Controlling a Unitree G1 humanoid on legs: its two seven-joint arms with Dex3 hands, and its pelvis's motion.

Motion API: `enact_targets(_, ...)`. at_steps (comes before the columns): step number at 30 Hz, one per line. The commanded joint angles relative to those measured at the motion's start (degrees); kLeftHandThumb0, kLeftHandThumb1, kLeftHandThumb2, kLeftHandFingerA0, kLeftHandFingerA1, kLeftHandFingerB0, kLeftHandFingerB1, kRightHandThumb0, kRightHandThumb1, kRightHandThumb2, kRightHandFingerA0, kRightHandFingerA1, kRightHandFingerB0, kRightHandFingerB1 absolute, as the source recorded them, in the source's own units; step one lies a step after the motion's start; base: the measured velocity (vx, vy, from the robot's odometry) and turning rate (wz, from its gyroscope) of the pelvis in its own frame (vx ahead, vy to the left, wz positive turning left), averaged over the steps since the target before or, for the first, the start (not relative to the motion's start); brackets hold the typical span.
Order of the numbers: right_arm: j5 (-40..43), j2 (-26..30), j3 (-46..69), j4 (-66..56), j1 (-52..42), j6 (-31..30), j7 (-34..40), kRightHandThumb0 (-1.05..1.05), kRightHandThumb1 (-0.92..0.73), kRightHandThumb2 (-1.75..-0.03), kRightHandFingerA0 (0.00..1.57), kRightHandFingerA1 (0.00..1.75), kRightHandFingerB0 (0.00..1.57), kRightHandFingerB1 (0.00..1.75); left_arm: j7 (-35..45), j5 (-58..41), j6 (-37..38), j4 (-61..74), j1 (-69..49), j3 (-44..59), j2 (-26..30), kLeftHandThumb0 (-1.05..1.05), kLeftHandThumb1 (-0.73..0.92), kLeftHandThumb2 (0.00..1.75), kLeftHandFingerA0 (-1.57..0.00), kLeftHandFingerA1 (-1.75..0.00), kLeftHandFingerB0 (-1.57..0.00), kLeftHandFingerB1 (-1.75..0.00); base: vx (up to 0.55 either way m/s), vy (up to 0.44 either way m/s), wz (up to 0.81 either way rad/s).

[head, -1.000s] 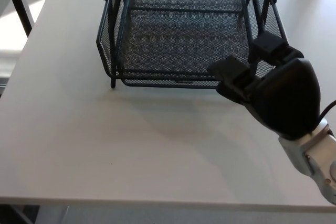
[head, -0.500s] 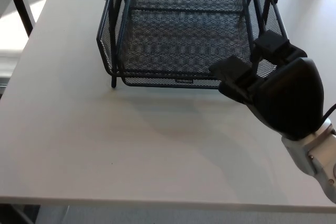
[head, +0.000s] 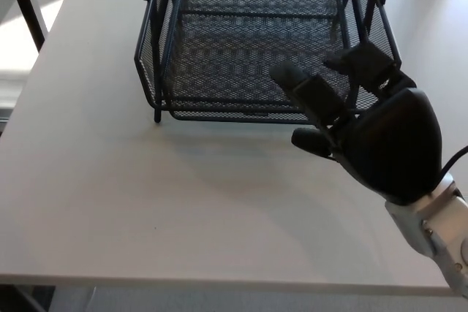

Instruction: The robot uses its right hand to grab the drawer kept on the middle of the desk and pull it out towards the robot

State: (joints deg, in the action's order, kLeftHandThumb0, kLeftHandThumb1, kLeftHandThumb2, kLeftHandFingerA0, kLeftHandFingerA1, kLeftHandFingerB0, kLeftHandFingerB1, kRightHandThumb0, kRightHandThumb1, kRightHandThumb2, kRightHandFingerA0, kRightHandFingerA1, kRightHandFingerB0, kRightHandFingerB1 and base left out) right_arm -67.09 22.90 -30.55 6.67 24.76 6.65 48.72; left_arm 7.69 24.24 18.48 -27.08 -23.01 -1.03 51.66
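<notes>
Drawer (head: 248,42) long axis faces robot

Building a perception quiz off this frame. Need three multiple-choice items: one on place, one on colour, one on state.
1. Where is the robot's right hand relative to the black wire-mesh drawer?
A. At its near right corner
B. At its far left corner
C. Resting flat on the desk by the left edge

2. What colour is the flat desk top?
A. Dark wood brown
B. Pale grey-white
C. Bright green

3. What is the state of the right hand?
A. Clenched in a fist on nothing
B. Fingers spread apart, nothing held
C. Holding a cup

Answers:
1. A: the hand overlaps the drawer's near right corner.
2. B: the surface is light and plain all over.
3. B: the fingers stretch over the front rim, and the thumb sits apart below it.
</notes>
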Motion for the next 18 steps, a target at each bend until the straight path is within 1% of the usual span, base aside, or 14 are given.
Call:
enact_targets(1, -2.36, 1.24, 2.33, -7.43, -4.00, -7.47, -16.39, -1.05, -0.61, -1.05, 0.00, 0.10, 0.00, 0.04, 0.35, -0.27, -1.23, 1.98, -1.63, 1.21, 0.37, -0.36, 0.60, 0.58, -0.67, -0.91, -0.71, -0.67, 0.00, 0.000, 0.00)
enact_targets(2, -2.38, 1.50, 2.52, -8.28, -4.22, -7.55, -17.32, -1.03, -0.74, -0.65, 0.00, 0.00, 0.00, 0.00, 0.67, -0.30, -1.66, 1.78, -1.36, 1.06, 0.27, -0.35, 0.60, 0.58, -0.66, -0.90, -0.70, -0.66, 0.00, 0.000, 0.00)
enact_targets(4, -2.40, 1.85, 2.87, -9.65, -4.71, -7.53, -18.01, -1.05, -0.73, -0.63, 0.00, 0.00, 0.00, 0.00, -0.12, 0.35, -0.64, -1.30, 0.44, 0.05, -0.09, -0.35, 0.59, 0.58, -0.67, -0.90, -0.71, -0.67, 0.00, 0.000, 0.00)
enact_targets(7, -3.25, 1.97, 3.18, -11.47, -5.52, -8.26, -20.07, -1.05, -0.72, -0.61, 0.00, 0.00, 0.00, 0.00, 0.31, -0.05, -0.60, -0.53, -0.32, 0.37, 0.15, -0.35, 0.59, 0.58, -0.66, -0.90, -0.71, -0.70, 0.00, 0.000, 0.00)
enact_targets(8, -3.82, 2.08, 3.32, -11.43, -5.52, -8.22, -19.08, -1.05, -0.72, -0.63, 0.00, 0.00, 0.00, 0.00, 0.06, -0.17, -0.66, -0.11, -0.75, 0.65, 0.08, -0.35, 0.59, 0.58, -0.66, -0.90, -0.71, -0.69, 0.00, 0.000, 0.00)
enact_targets(10, -3.82, 2.65, 3.91, -12.64, -6.08, -8.08, -19.95, -1.05, -0.71, -0.61, 0.00, 0.00, 0.00, 0.00, 0.50, -0.29, -1.24, 0.40, -0.88, 0.74, 0.13, -0.35, 0.60, 0.58, -0.66, -0.90, -0.70, -0.69, 0.00, 0.000, 0.00)
enact_targets(13, -3.52, 4.89, 6.17, -16.73, -8.69, -7.83, -22.37, -1.04, -0.69, -0.62, 0.00, 0.00, 0.00, 0.00, 0.17, -0.57, -0.81, 1.51, -1.94, 1.38, 0.31, -0.35, 0.60, 0.58, -0.66, -0.92, -0.70, -0.70, 0.00, 0.000, 0.00)
enact_targets(15, -3.04, 5.89, 7.28, -18.04, -9.82, -7.20, -22.38, -1.04, -0.69, -0.62, 0.00, 0.00, 0.00, 0.00, 0.55, -0.66, -1.24, 2.74, -2.61, 1.74, 0.51, -0.35, 0.60, 0.58, -0.66, -0.92, -0.70, -0.70, 0.00, 0.000, 0.00)
enact_targets(16, -3.01, 6.60, 8.22, -19.32, -10.79, -7.16, -22.82, -1.04, -0.70, -0.62, 0.00, 0.00, 0.00, 0.00, 0.37, -0.48, -1.15, 2.55, -2.54, 1.71, 0.46, -0.34, 0.60, 0.58, -0.68, -0.87, -0.70, -0.66, 0.00, 0.000, 0.00)
enact_targets(17, -2.95, 7.65, 9.63, -21.20, -12.21, -7.08, -23.44, -1.04, -0.70, -0.62, 0.00, 0.00, 0.00, 0.00, 0.09, -0.21, -0.99, 2.24, -2.42, 1.64, 0.39, -0.34, 0.60, 0.58, -0.68, -0.87, -0.70, -0.66, 0.00, 0.000, 0.00)
enact_targets(18, -3.04, 7.57, 9.81, -21.40, -12.35, -6.98, -23.70, -1.04, -0.70, -0.62, 0.00, 0.00, 0.00, 0.00, 0.11, -0.20, -1.02, 2.30, -2.46, 1.68, 0.37, -0.34, 0.60, 0.58, -0.68, -0.87, -0.70, -0.66, 0.00, 0.000, 0.00)
